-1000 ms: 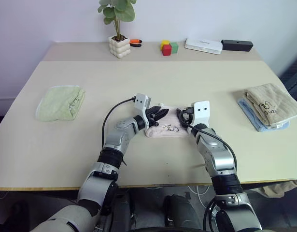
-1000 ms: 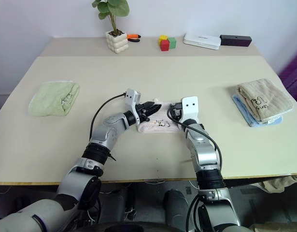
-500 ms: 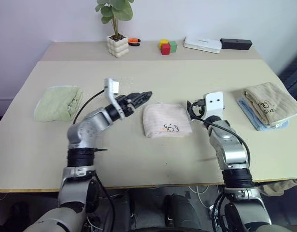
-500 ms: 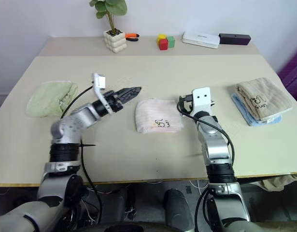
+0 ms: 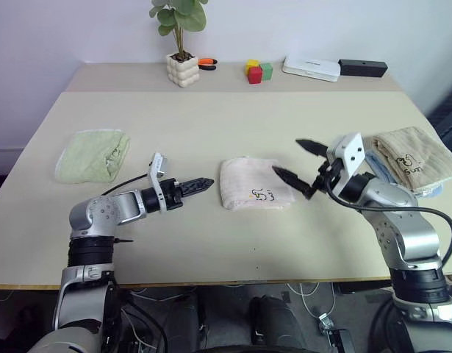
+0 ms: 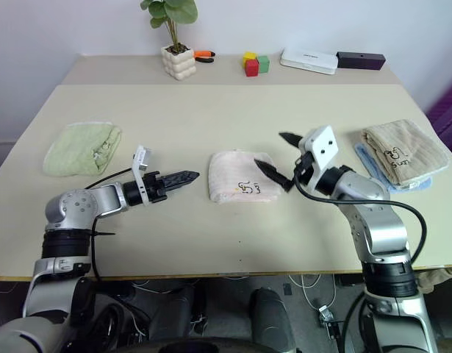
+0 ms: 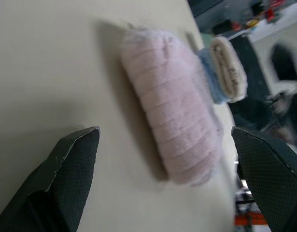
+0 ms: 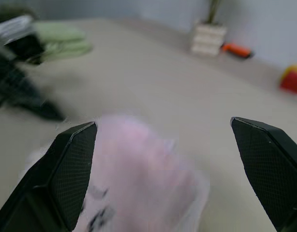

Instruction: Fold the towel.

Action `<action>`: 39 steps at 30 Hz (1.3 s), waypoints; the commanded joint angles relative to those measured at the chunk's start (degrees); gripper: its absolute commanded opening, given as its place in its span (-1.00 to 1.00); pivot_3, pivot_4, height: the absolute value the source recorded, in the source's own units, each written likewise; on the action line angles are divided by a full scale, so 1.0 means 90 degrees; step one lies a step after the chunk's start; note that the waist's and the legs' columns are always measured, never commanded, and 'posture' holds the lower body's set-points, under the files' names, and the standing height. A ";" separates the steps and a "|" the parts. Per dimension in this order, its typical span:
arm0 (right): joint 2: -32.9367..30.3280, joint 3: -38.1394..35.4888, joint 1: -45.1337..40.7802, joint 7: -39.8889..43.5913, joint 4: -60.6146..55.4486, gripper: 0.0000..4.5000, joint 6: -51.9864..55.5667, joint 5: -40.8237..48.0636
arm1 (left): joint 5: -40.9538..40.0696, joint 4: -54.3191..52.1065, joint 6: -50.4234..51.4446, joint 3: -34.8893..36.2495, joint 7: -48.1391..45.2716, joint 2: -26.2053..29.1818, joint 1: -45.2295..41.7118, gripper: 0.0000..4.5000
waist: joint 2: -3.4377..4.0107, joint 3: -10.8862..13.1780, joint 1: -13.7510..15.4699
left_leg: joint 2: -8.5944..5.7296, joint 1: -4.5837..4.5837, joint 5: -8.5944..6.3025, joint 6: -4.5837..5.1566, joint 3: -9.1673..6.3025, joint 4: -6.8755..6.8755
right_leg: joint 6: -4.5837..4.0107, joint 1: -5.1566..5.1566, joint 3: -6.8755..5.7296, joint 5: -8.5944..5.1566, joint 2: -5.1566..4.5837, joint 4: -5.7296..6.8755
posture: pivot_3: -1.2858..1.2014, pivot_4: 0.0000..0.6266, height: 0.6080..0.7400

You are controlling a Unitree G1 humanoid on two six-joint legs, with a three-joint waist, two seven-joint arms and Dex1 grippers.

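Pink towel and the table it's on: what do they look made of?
Towel: soft terry-type cloth, pale pink, matte. It shows a fuzzy ribbed pile in the left wrist view, rounded folded edges, and a small dark printed mark. Table: smooth, hard, beige top with a matte sheen and no visible grain, probably laminate or painted board, though the look leaves that open.

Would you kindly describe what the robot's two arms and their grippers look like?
Both arms are silver-grey metal segments joined by black ribbed collars. Each ends in a gripper, the left gripper and the right gripper, with two black, tapering, finely textured fingers. A white boxy camera housing sits on each wrist, and a black cable loops along each forearm.
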 commanded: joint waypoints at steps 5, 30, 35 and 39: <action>-0.0683 -0.0552 0.0372 0.0930 -0.1064 1.00 0.0346 0.1023 | 0.0173 0.0904 0.0357 -0.0454 -0.0245 -0.0408 -0.0502 0.99 | 0.0000 0.0000 0.0102 | -0.0002 -0.0001 0.0000 0.0001 -0.0002 0.0001 | 0.0001 0.0001 -0.0001 0.0000 0.0000 -0.0001 | 0.03 -0.52 0.92; -0.1461 -0.1559 0.1130 0.1523 -0.1020 1.00 0.0390 0.1476 | 0.0864 0.3315 0.0016 -0.0233 -0.0206 -0.1727 -0.1835 -0.74 | 0.0000 -0.0003 0.0335 | -0.0011 -0.0004 -0.0007 0.0014 -0.0007 0.0023 | -0.0022 0.0010 -0.0004 -0.0011 -0.0013 -0.0011 | 0.03 -0.52 0.92; -0.1601 -0.1522 0.1348 0.1740 -0.0946 1.00 0.0264 0.1308 | 0.0906 0.3525 -0.0134 0.0013 -0.0144 -0.1739 -0.2013 -0.98 | 0.0001 -0.0005 0.0322 | -0.0016 0.0001 -0.0007 0.0015 -0.0017 0.0032 | -0.0025 0.0020 -0.0003 -0.0013 -0.0022 -0.0012 | 0.03 -0.52 0.92; -0.1710 -0.1440 0.1539 0.1922 -0.0811 1.00 0.0153 0.1094 | 0.0919 0.2974 -0.0646 0.0075 -0.0287 -0.1670 -0.1953 -0.98 | -0.0001 -0.0003 0.0313 | -0.0016 0.0000 -0.0006 0.0015 -0.0016 0.0032 | -0.0024 0.0018 -0.0004 -0.0012 -0.0021 -0.0012 | 0.03 -0.52 0.92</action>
